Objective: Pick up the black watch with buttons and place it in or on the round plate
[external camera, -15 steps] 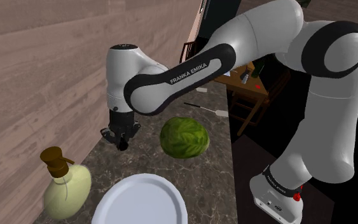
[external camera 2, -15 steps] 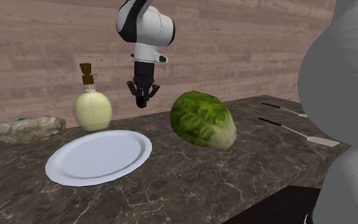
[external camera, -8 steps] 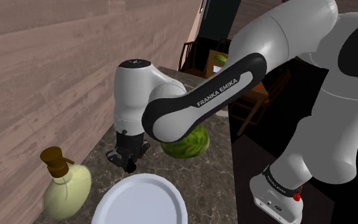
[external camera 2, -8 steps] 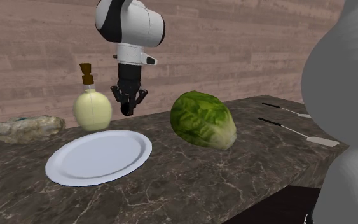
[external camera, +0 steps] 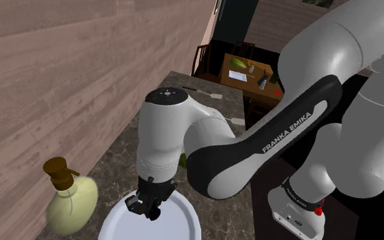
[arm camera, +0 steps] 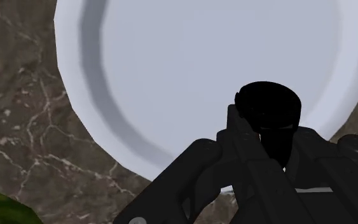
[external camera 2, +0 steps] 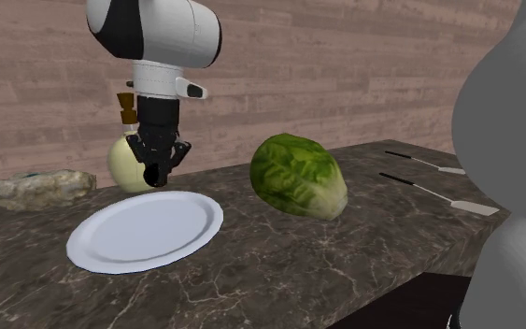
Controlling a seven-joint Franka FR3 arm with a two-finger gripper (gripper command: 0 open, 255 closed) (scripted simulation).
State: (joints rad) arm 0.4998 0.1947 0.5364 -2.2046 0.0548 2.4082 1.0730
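My black gripper (arm camera: 266, 137) is shut on the black watch (arm camera: 268, 108), whose round case sticks out past the fingertips. Beneath it lies the round white plate (arm camera: 139, 76) on the dark marble counter. In the shoulder view the gripper (external camera: 147, 208) hangs just above the plate (external camera: 183, 221), over the side nearest the wall. From the second exterior view the gripper (external camera 2: 157, 173) hovers over the plate's (external camera 2: 144, 231) far edge, with the watch a dark lump at the fingertips.
A pale yellow bottle with a brown stopper (external camera: 71, 198) stands beside the plate by the wooden wall. A green cabbage (external camera 2: 299, 176) lies on the counter (external camera 2: 345, 262) at the second exterior view's right of the plate. Two white-ended utensils (external camera 2: 429, 192) and a grey rock (external camera 2: 41, 188) lie further out.
The arm has swung from beside the cabbage towards the bottle and now holds the watch over the plate. The gripper stayed shut throughout.
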